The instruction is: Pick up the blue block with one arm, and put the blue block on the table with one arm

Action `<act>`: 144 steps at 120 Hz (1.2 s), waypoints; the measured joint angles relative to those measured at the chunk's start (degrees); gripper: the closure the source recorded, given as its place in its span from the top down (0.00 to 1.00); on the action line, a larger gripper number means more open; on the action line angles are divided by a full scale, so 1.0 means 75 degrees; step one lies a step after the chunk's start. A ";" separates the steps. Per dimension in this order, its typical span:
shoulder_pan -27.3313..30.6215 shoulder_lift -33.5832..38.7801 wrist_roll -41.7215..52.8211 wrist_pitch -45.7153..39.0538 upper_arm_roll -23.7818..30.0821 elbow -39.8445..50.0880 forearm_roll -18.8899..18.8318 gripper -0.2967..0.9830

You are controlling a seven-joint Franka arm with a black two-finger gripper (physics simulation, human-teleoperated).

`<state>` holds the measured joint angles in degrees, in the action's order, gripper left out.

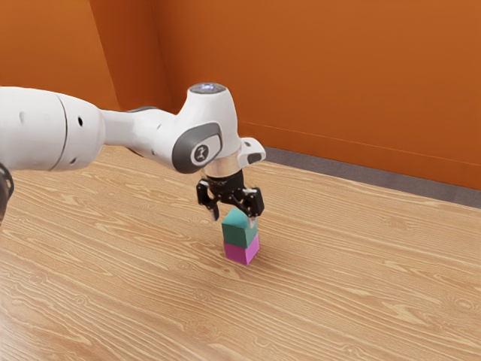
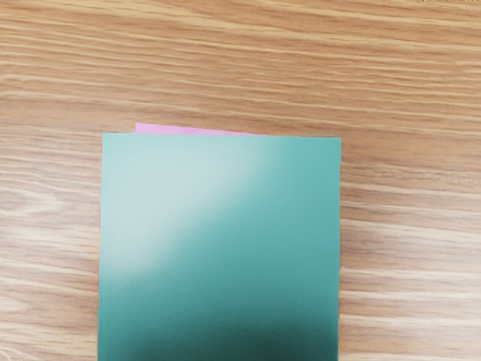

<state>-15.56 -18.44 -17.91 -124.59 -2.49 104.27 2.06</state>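
"What comes first at the exterior view's left?"

"A smooth, glossy white robot arm (image 1: 49, 128), all rounded segments with dark grey trim. It reaches across a pale brown wooden table (image 1: 113, 278) with fine, wavy grain."

"And farther right?"

"The black two-finger gripper (image 1: 234, 220), angular and jointed, pointing down. Its fingers stand apart over the block, one near the side toward the exterior view's left, the other overlapping the top's far-right corner in that picture. I can't tell whether that second one touches."

"Which block is that?"

"The blue-green, flat-faced, sharp-edged block (image 1: 236, 232), the blue one as I read it (teal, if you're fussy about paint). It rests on top of a magenta-pink, smooth-sided block (image 1: 240, 251), and the pink one stands on the wood. Past them, toward the exterior view's right, a dark grey band (image 1: 361, 179) runs along the foot of a plain orange wall (image 1: 361, 83)."

"Which way does the blue-green one point?"

"It sits upright and level, its flat top facing the hand and one vertical edge turned toward the exterior camera. It looks near enough a cube that I can't pick out a long axis. From the wrist, its top has a soft pale sheen, and a sliver of pink peeks past one edge at a slight slant, so the two are a little out of line."
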 joint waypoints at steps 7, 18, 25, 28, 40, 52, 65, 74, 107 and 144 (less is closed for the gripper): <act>0.0000 -0.0053 -0.0110 -0.0087 0.0001 -0.0009 -0.0018 0.75; 0.0007 -0.0118 -0.0255 -0.0197 -0.0007 -0.0004 -0.0037 0.75; 0.0021 -0.0143 -0.0332 -0.0245 -0.0008 -0.0012 -0.0052 0.75; 0.0032 -0.0152 -0.0359 -0.0262 -0.0008 -0.0017 -0.0064 0.75; 0.0082 -0.0284 -0.0414 -0.0311 -0.0009 -0.0197 -0.0122 0.75; 0.0100 -0.0464 -0.0444 -0.0340 -0.0008 -0.0372 -0.0172 0.75; 0.0104 -0.0644 -0.0458 -0.0361 -0.0008 -0.0406 -0.0196 0.75; 0.0097 -0.0706 -0.0461 -0.0370 -0.0008 -0.0415 -0.0205 0.75; 0.0090 -0.0847 -0.0475 -0.0400 -0.0008 -0.0424 -0.0217 0.69; 0.0072 -0.0840 -0.0536 -0.0413 -0.0008 -0.0517 -0.0322 0.50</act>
<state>-15.03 -24.74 -21.93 -127.68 -2.54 100.39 -0.36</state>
